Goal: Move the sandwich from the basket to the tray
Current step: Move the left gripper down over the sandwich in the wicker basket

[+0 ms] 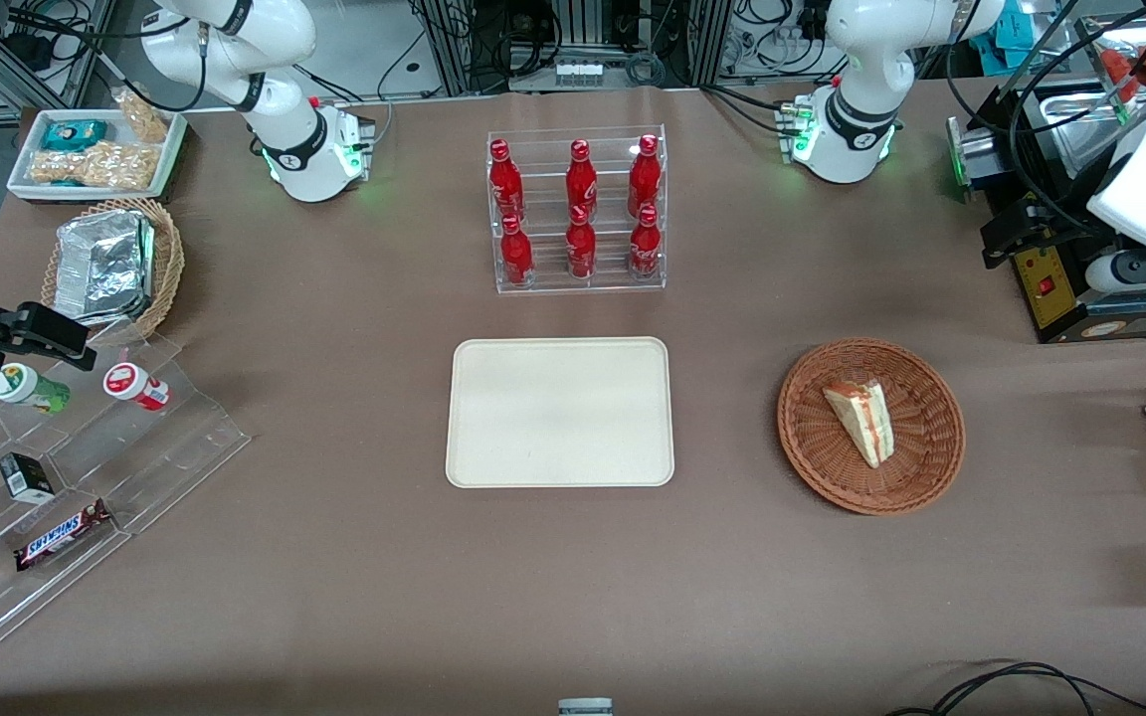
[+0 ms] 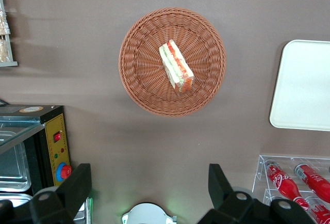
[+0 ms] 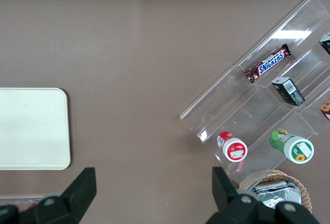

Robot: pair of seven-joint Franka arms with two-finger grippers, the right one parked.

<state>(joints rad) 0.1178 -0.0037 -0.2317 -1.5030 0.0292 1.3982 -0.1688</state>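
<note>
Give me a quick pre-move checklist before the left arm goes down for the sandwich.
1. Sandwich lying in the basket, uncovered: ok.
2. Gripper open, fingers spread and holding nothing: ok.
3. Gripper above the sandwich: not ok; it hangs high over the bare table beside the basket.
4. Tray has nothing on it: ok.
5. Nothing on the table between basket and tray: ok.

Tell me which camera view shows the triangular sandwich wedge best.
The left wrist view: the pale triangular sandwich wedge lies unobstructed in the round reddish-brown wicker basket, its red and green layers plain, off to one side of the open gripper. The front view shows it smaller. The right wrist view lacks it.
</note>
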